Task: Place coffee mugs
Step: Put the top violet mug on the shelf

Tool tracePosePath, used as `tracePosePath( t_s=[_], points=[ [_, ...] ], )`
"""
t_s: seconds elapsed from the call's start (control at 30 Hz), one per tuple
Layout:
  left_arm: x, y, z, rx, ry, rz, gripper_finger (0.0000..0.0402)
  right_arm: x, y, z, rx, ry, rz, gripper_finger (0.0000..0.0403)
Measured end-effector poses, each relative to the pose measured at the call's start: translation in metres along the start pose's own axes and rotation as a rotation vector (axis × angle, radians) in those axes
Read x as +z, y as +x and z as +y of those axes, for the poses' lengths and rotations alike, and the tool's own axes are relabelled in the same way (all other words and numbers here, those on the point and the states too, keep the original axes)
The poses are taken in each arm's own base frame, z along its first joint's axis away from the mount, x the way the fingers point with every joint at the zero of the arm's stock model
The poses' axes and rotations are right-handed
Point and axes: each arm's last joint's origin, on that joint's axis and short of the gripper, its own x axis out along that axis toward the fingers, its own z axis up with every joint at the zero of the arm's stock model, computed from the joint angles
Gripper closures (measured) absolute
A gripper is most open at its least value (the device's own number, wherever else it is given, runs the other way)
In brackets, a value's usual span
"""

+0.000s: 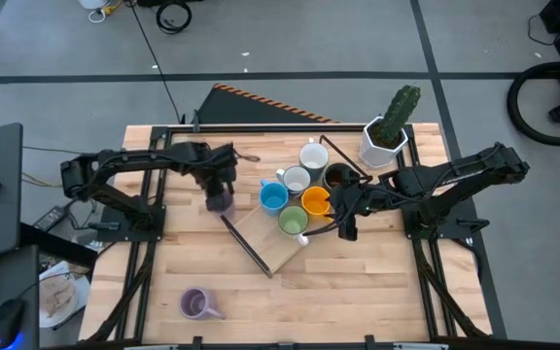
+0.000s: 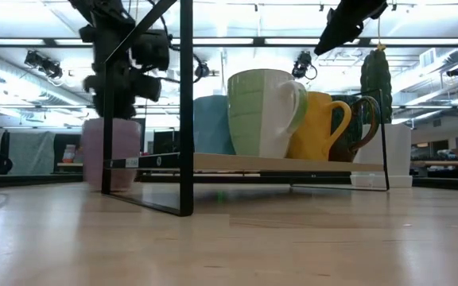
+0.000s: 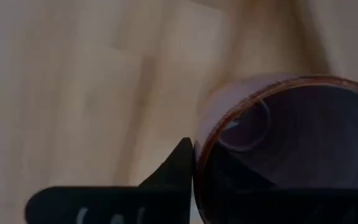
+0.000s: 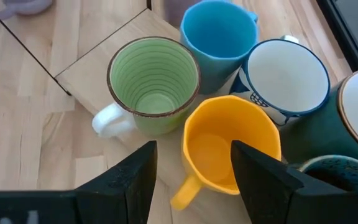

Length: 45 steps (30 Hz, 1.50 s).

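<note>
My left gripper (image 1: pixel 220 187) is shut on a lilac mug (image 1: pixel 221 203) left of the wooden board (image 1: pixel 272 245). In the low view this mug (image 2: pixel 110 155) appears to stand at table level. On the board cluster the blue mug (image 1: pixel 273 197), orange mug (image 1: pixel 316 201), green mug (image 1: pixel 294 222), two white mugs (image 1: pixel 297 179) (image 1: pixel 313 156) and dark brown mug (image 1: pixel 337 177). A second lilac mug (image 1: pixel 195 304) stands alone near the table's near edge. My right gripper (image 4: pixel 194 177) is open and hovers above the orange mug (image 4: pixel 225 146), touching nothing. My left gripper holds the lilac mug by its rim (image 3: pixel 207 146). One finger (image 3: pixel 176 171) is outside the wall and the other is inside the cup. The fingers come from above, pointing down. The mug is upright, its base about level with the table.
A black wire frame (image 1: pixel 246 243) rises around the board. A white angular pot with a green cactus (image 1: pixel 384 139) stands at the far right, behind the mugs. Bare table stretches along the near side, around the lone lilac mug.
</note>
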Motion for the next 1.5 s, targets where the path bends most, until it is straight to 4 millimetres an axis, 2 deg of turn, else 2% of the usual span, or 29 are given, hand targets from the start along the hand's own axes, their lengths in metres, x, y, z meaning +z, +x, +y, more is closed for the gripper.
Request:
tracePosePath(
  t_s=[0.23, 0.37, 0.63, 0.83, 1.07, 1.33, 1.5],
  points=[
    [0.03, -0.048, 0.005, 0.065, -0.046, -0.081, 0.038, 0.0, 0.0, 0.0, 0.003, 0.012, -0.001, 0.0193],
    [0.044, -0.061, 0.005, 0.06, -0.131, -0.058, 0.038, 0.0, 0.0, 0.001, 0.005, 0.01, 0.0, 0.0193],
    [0.061, -0.058, -0.029, 0.009, -0.156, 0.048, 0.038, 0.0, -0.001, 0.003, 0.015, -0.007, 0.0, 0.0193],
    [0.066, -0.053, -0.051, -0.015, -0.192, 0.047, 0.038, -0.001, -0.002, 0.006, 0.025, -0.035, 0.0, 0.0193],
    [0.072, -0.053, -0.075, -0.073, -0.229, -0.031, 0.038, -0.002, -0.002, 0.008, 0.03, -0.059, 0.004, 0.0193],
    [0.077, -0.044, -0.095, -0.064, -0.22, -0.058, 0.0378, -0.002, -0.002, 0.008, 0.03, -0.075, 0.003, 0.0192],
    [0.078, -0.036, -0.097, -0.038, -0.21, -0.034, 0.0378, -0.002, -0.003, 0.008, 0.032, -0.077, 0.006, 0.0192]
  ],
)
